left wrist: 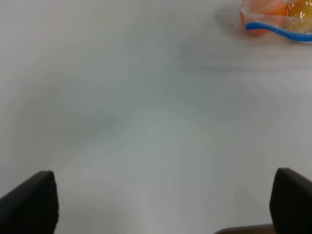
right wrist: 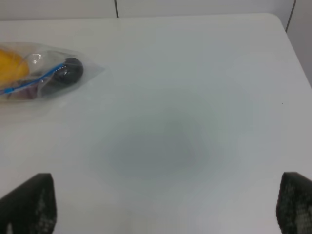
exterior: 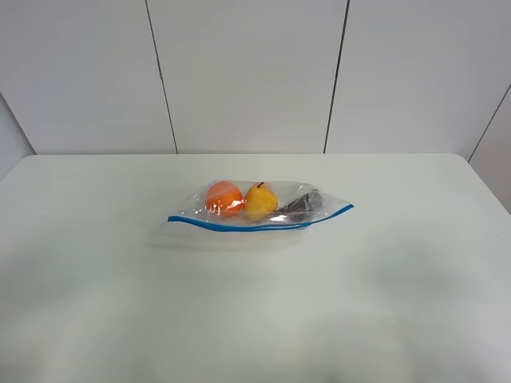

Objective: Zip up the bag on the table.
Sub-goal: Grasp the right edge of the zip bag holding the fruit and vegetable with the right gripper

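1. Black fingers [left wrist: 30,204] of the left gripper [left wrist: 161,204] show at two corners of the left wrist view. They are spread wide, with white tabletop and, at the bottom edge, a bit of something brown between them. The jaws stand fully parted and grip nothing.
2. Black, faintly speckled fingers [right wrist: 294,204] of the right gripper [right wrist: 162,204] appear the same way in the right wrist view. They are set far apart and empty, over a soft grey shadow on the tabletop.
3. White and matte, the table [exterior: 255,319] takes up the lower half of the exterior high view, and its far corners are rounded.
4. The bag [exterior: 259,206] lies on the table near the middle, somewhat toward the far edge, with its long side running across that view. It is well apart from both grippers. Each wrist view catches only one end of it, far from the fingers.
5. Its blue zip strip [exterior: 255,226] runs along the long edge nearer the camera, from the left tip to the raised right tip. Around the middle the strip seems to split into two lines, as if not pressed together there, though the view is too coarse to be sure.
6. Through the crinkly clear plastic, an orange fruit [exterior: 224,198] sits toward the left end. A yellow pear [exterior: 260,200] is right against it. A dark object [exterior: 302,206] lies toward the right end, just beside the pear.
7. Behind the table stands a wall of pale grey panels [exterior: 247,72], divided by thin dark seams.
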You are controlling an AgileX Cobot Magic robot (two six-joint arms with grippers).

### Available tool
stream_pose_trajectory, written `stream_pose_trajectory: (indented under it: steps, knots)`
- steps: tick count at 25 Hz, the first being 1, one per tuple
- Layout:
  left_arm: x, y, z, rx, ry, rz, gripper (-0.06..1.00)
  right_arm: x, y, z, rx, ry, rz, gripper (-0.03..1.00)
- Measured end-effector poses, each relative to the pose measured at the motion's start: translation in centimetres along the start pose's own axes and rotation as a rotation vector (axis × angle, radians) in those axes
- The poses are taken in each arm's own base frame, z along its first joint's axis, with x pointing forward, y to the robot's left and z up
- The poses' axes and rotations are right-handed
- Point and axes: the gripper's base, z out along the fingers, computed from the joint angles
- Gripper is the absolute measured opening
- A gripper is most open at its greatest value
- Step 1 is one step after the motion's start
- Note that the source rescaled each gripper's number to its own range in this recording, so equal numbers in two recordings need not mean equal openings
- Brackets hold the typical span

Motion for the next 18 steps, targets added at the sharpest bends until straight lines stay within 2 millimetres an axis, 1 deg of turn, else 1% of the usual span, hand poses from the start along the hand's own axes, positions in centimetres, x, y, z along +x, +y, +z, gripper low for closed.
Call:
stream_pose_trajectory:
  steps: [9,11,14,16,18]
  knots:
    - [0.0,0.0,0.0,0.000,0.000,0.000,1.00,0.0,0.0,0.0,0.000,0.000,0.001,1.00]
    - [0.0,0.0,0.0,0.000,0.000,0.000,1.00,-0.3,0.0,0.2,-0.001,0.016,0.001,1.00]
    - [0.0,0.0,0.0,0.000,0.000,0.000,1.00,-2.3,0.0,1.1,-0.018,0.090,0.011,1.00]
    - [0.0,0.0,0.0,0.000,0.000,0.000,1.00,-4.5,0.0,2.0,-0.035,0.136,0.023,1.00]
    - [0.0,0.0,0.0,0.000,0.000,0.000,1.00,-6.9,0.1,3.7,-0.059,0.209,0.041,1.00]
